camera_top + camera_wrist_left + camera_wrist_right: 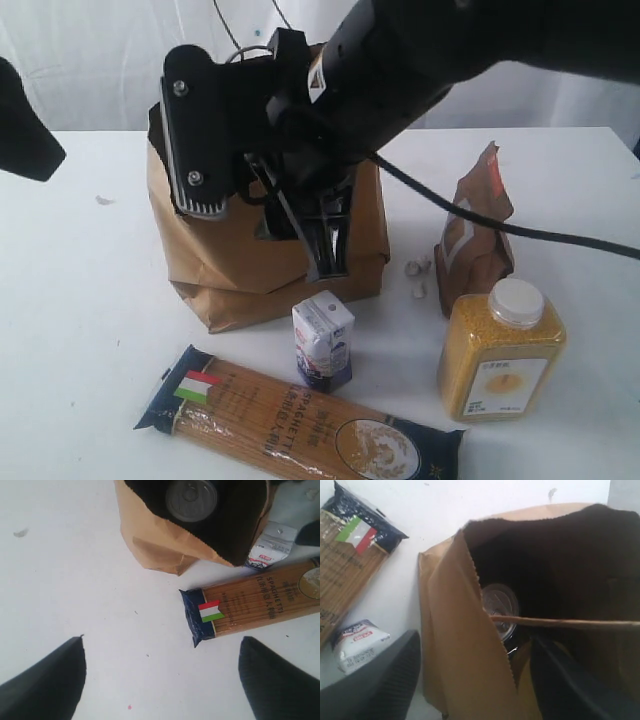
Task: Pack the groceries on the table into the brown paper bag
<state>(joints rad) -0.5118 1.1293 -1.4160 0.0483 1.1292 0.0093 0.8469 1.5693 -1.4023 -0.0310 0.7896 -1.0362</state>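
1. Exterior view:
   - My right gripper (265, 238) is hanging over the front of the brown paper bag (225, 265). The jaws are standing wide apart and clamping nothing.
   - I can't tell from here whether a finger is touching the paper.
   - The bag is standing upright on the table (80, 300).
   - The small white-purple carton (322, 340) is standing just in front of the bag's base. The long spaghetti packet (300, 420) is lying flat, nearer the camera.
   - Off to the right, the brown pouch (475, 235) is standing, with the yellow-grain bottle (500, 360) in front of it.
   - My left arm (22, 125) is showing only as a dark shape at the left edge, so its jaws aren't readable here.

2. Left wrist view:
   - My left gripper (162, 685) is hovering above bare table (75, 580). Its fingers (45, 685) are spread wide, gripping and touching nothing.
   - The silver tin can (191, 500) is sitting inside the open bag (155, 545).
   - The spaghetti packet (250, 602) is lying beside the bag, with the carton (267, 550) between the two.

3. Right wrist view:
   - The right gripper (477, 685) jaws are spread wide and straddling the bag's near wall (450, 630).
   - One finger (380, 680) is sitting outside the bag and the other is reaching inside the mouth. They aren't pinching the paper, and I can't tell if they're touching it.
   - The clear jar (499, 605) is sitting inside the bag, and a paper handle (570, 624) is crossing the opening above it.
   - The spaghetti packet (345, 565) and carton (357, 642) are lying outside on the table.
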